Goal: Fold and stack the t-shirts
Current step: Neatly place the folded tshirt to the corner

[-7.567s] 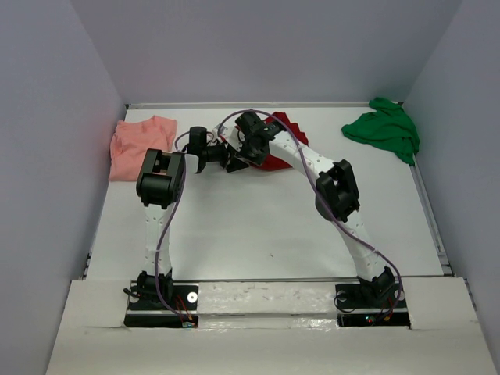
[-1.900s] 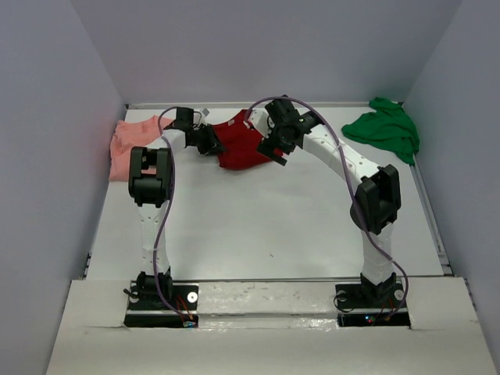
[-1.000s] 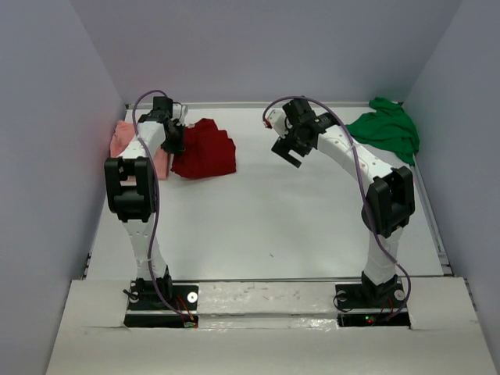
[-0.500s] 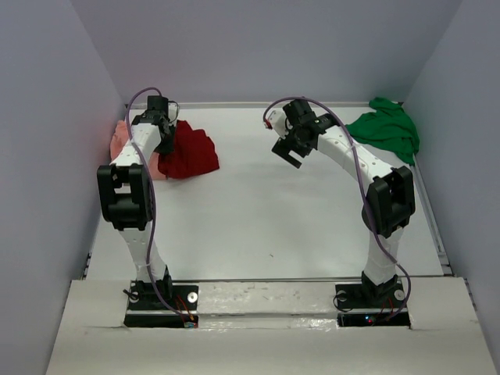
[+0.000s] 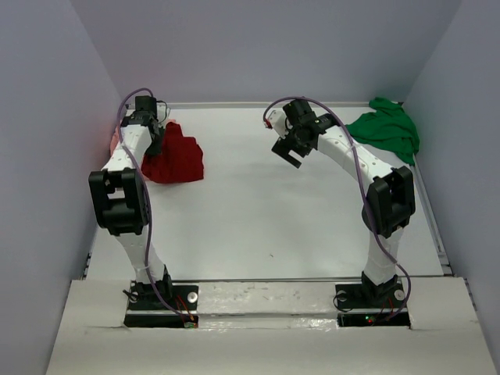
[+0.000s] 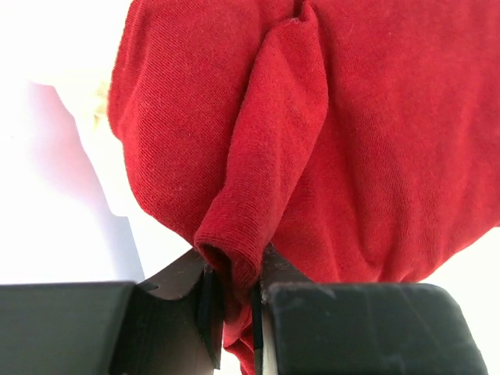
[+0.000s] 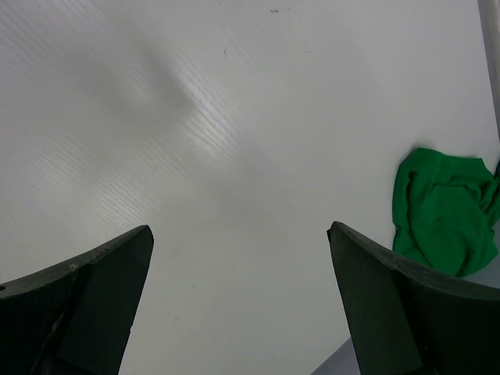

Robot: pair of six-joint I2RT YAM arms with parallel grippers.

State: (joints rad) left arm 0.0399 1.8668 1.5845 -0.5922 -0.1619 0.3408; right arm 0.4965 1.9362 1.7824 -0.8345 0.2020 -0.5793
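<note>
- One dark red shirt is the piece in hand. It is already folded into a compact, fairly flat piece at the far left of the counter.
- It is soft knit cloth, and by its look light and limp. I judge it will sag and trail from any single pinch and hold no shape of its own. Nothing in it can break, but a thin fold could slip free.
- The best holds are probably the hem, a shoulder seam or the collar, where the cloth is doubled. Taking two corners at once would spread it flat.
- In the left wrist view a rolled ridge of the red cloth runs down into the gap of the left jaws. They are set narrow and clamped on that ridge, and the rest of the shirt fans out beyond their tips.
- The salmon-pink shirt shows only as a sliver by the left wall, just beside the red piece. Whether the two overlap I cannot tell.
- The green shirt lies crumpled in the far right corner, well apart from the red one.
- The right jaws stand wide with nothing between them, over bare counter, with the green shirt off to one side.
</note>
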